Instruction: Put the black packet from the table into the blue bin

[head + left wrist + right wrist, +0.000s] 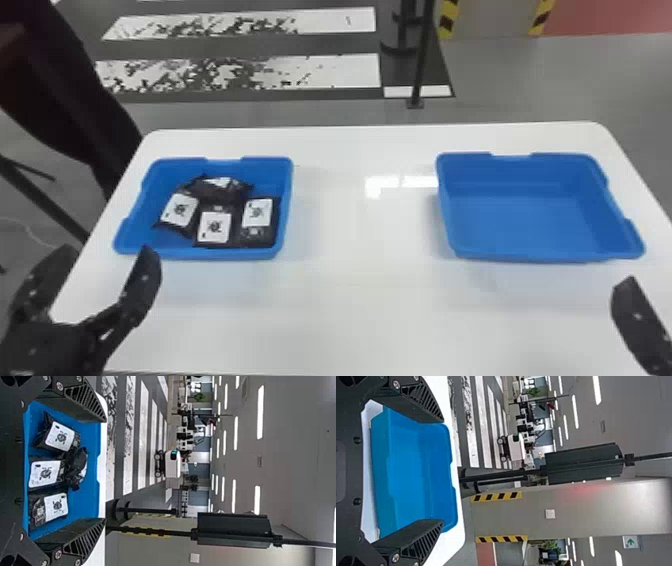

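Note:
My left gripper stands open at the table's left front, short of the left blue bin. That bin holds several black packets with white labels. At the right edge is one finger of my right gripper, in front of the right blue bin, which has nothing inside. In the left wrist view my left gripper is spread wide, the packets seen between its fingers. In the right wrist view my right gripper is open too, with the right bin beyond.
Both bins stand toward the back of the white table, with a wide gap between them. A dark-clothed person's limb and a thin dark stand are at the table's left side. Black poles rise from the floor behind the table.

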{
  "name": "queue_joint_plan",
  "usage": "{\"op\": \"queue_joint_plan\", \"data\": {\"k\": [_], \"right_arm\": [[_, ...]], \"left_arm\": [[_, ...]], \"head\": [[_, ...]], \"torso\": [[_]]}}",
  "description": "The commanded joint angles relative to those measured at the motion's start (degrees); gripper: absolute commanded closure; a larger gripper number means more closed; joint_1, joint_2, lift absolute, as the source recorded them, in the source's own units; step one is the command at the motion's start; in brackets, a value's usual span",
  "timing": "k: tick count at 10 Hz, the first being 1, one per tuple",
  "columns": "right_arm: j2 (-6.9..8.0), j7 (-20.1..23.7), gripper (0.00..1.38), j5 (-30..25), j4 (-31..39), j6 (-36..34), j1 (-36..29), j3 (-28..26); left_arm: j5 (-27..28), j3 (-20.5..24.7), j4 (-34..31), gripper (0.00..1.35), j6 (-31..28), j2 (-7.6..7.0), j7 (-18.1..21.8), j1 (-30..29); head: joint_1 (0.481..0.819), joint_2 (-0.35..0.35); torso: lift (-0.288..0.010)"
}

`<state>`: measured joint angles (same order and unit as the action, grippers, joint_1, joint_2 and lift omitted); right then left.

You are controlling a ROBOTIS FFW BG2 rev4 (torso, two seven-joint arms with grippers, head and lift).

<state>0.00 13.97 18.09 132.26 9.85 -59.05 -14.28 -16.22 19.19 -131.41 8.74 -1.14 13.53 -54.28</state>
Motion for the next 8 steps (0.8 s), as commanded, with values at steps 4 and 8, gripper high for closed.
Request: {"op": "queue_joint_plan", "data": {"k": [4, 8], "right_arm": [[0.05, 0.0, 0.11, -0.2, -0.4, 0.0, 0.6, 0.0], [0.05, 0.0, 0.12, -0.2, -0.4, 0.0, 0.6, 0.1]], "left_arm": [[-0.2, -0.3, 0.0, 0.15, -0.3, -0.09, 0.1, 0.1], [-0.5, -0.7, 0.0, 0.15, -0.4, -0.44, 0.0, 0.0]], "head": [[0.695, 0.069], [0.695, 0.063]], "torso": [[-0.11], [-0.11]]}}
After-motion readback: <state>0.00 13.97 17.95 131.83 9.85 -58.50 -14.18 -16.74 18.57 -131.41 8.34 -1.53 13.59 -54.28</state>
